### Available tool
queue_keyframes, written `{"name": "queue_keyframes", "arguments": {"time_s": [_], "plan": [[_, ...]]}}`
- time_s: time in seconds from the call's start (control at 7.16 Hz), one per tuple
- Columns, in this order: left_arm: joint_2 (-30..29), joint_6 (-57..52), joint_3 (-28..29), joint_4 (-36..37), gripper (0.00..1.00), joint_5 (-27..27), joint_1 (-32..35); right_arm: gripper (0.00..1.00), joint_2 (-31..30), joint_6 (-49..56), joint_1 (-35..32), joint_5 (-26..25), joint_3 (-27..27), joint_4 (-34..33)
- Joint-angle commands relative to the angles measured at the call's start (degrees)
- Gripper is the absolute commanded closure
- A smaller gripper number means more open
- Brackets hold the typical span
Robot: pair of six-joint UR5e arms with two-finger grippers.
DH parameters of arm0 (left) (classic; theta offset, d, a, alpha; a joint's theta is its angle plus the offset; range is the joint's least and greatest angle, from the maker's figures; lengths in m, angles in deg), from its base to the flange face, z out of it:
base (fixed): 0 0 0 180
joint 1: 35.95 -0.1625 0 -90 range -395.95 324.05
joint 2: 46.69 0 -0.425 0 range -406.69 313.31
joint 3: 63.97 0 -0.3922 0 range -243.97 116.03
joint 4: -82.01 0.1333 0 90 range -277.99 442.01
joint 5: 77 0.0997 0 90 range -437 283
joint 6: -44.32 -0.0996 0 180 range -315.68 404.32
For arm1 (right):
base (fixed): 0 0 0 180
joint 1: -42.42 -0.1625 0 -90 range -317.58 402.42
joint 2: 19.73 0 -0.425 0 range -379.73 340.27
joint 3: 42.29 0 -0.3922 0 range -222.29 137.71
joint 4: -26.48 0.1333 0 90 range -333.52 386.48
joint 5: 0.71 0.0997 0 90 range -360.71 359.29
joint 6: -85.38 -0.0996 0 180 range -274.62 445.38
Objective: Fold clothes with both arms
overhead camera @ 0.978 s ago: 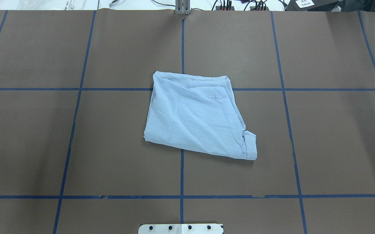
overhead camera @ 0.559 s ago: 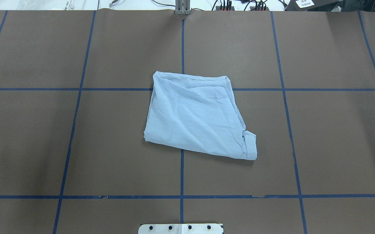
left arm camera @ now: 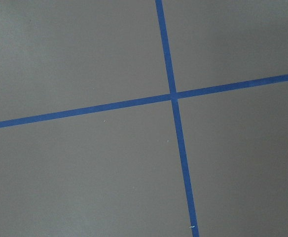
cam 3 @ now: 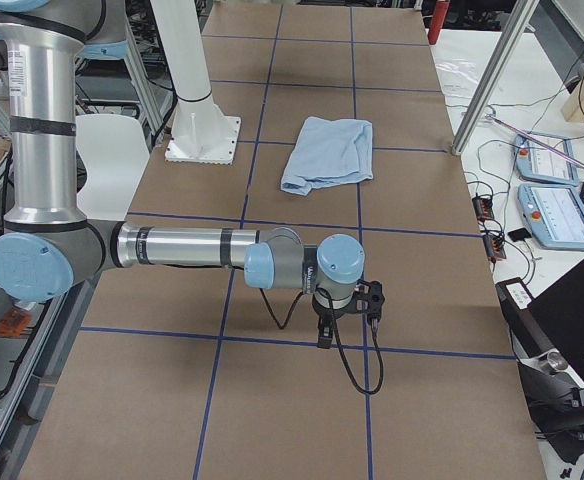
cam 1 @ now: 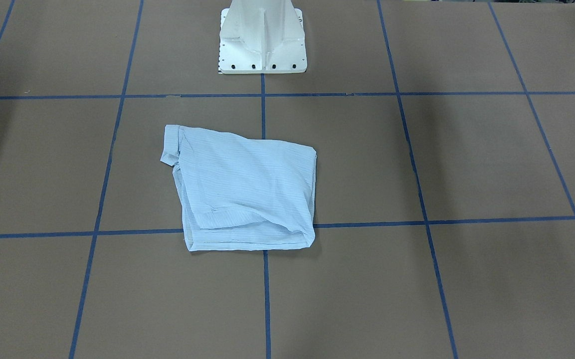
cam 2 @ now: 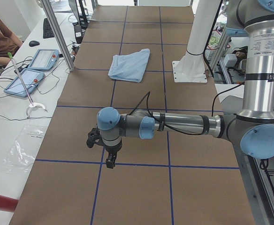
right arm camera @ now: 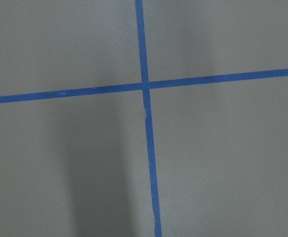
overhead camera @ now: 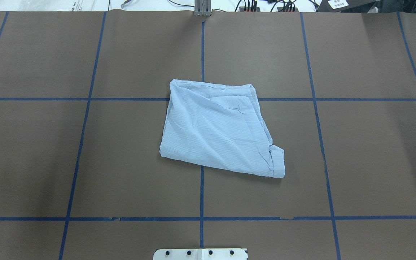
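Shirt (overhead camera: pixel 218 130) lies folded mid-frame overhead, well apart from left claw (cam 2: pixel 110 161) and right claw (cam 3: pixel 324 335) at opposite ends of the desk (overhead camera: pixel 355 162); neither clearly nearer; claw opening cannot be told.

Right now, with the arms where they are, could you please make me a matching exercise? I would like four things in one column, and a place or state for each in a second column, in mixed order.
Things
1. shirt
2. pedestal base
3. left gripper
4. right gripper

Places or states
A. white, standing on the robot's side of the table
B. over bare table near its end on the robot's right
C. light blue, folded, lying near the table's middle
D. over bare table near its end on the robot's left

Pairs: 1-C, 2-A, 3-D, 4-B
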Motion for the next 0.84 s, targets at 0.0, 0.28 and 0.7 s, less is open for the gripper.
{"name": "queue_keyframes", "arguments": {"time_s": [0.0,0.28,0.7], "plan": [[0.0,1.01,0.08,0.03,0.0,-0.7,-0.09,0.0,0.03,-0.03,-0.06,-0.01,0.02,0.01],[0.17,5.66,0.08,-0.05,0.0,-4.21,0.0,0.0,0.03,-0.12,-0.15,-0.01,0.11,0.01],[0.18,5.67,0.08,-0.14,0.0,-4.22,0.0,0.0,0.12,-0.12,-0.24,0.08,0.11,0.01]]}}
